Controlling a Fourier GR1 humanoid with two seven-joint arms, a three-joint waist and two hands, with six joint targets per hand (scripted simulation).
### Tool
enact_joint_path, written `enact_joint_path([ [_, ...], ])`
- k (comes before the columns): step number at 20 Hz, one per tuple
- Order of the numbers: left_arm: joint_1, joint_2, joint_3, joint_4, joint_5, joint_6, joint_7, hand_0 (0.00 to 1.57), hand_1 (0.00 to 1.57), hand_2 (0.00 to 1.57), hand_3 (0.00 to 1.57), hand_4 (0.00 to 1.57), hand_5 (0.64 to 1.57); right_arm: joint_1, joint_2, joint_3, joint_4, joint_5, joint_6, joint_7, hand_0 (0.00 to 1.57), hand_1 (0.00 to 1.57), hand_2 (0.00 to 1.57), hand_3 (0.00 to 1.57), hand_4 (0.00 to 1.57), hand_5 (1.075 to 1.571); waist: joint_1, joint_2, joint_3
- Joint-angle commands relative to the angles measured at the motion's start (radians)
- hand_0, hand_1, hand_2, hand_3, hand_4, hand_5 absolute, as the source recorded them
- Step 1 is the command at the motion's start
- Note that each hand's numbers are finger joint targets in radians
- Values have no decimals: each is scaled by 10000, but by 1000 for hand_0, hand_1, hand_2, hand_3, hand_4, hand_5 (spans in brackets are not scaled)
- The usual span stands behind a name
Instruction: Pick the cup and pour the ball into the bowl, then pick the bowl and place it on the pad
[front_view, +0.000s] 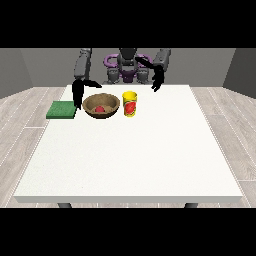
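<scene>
while the red ball (100, 108) lies in the bowl (101, 105), the yellow cup (130, 103) stands upright; each robot hand's state is unclear.

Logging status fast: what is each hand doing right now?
Hand at the view's left: hangs beside the bowl, holding nothing; fingers cannot be told.
Hand at the view's right: raised above the table, holding nothing; fingers cannot be told.
</scene>
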Motion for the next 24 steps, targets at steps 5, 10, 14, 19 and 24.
enact_joint_path([
  [5, -456, -228, -342, -1065, -226, -502, 146, 0, 0, 0, 0, 0, 752, -364, -541, -836, 1497, -379, 84, -1508, 0, 0, 0, 0, 0, 1571, 1021, 1088, 12],
  [10, -264, 263, 131, -1056, 15, -901, -499, 0, 0, 0, 0, 0, 748, -398, 36, -945, 1956, -736, -3, -1415, 0, 0, 0, 0, 0, 1570, 1116, 1394, 9],
  [14, -176, 186, -19, -1409, 25, -916, -156, 0, 0, 0, 0, 0, 752, 122, -104, -1238, 2324, -761, -777, -980, 1571, 1571, 1571, 1219, 822, 1550, 1393, 1380, 9],
  [19, 753, 280, 287, -654, 226, -1023, -980, 0, 0, 0, 0, 0, 732, -277, -433, -1041, 1960, -760, -1211, 392, 1571, 1571, 1571, 842, 859, 1543, 940, 483, -7],
  [24, 615, 974, 1479, 571, 786, -1478, -1607, 0, 0, 0, 0, 0, 721, -993, -840, -647, 1327, -598, -1702, 1887, 1571, 1571, 1571, 714, 910, 1546, 226, 45, -5],
])
